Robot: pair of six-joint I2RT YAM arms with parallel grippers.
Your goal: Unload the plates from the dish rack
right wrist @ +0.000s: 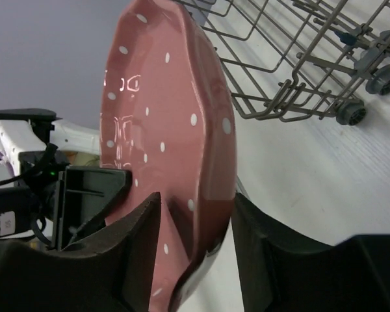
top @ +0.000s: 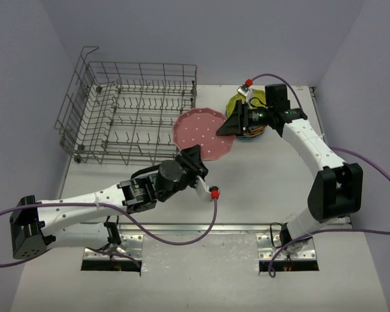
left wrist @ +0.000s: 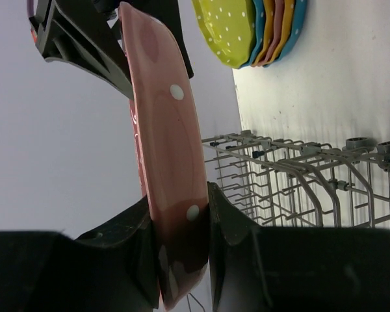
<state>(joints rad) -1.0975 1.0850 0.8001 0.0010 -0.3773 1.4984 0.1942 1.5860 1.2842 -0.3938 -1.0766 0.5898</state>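
**Two grippers on one plate**

Leftmost, the rack (top: 127,123) shows no plates from above. Just right of it, the left gripper (top: 194,159) clamps the pink plate (top: 201,130) by its near rim. The plate hangs roughly level over the table (top: 260,182), between both arms. The right gripper (right wrist: 195,214) straddles the opposite rim, fingers narrow on either face. Whether they press yet, I cannot tell. The stack (top: 237,101) lies farthest right, just behind that gripper, so the right arm is nearer it.
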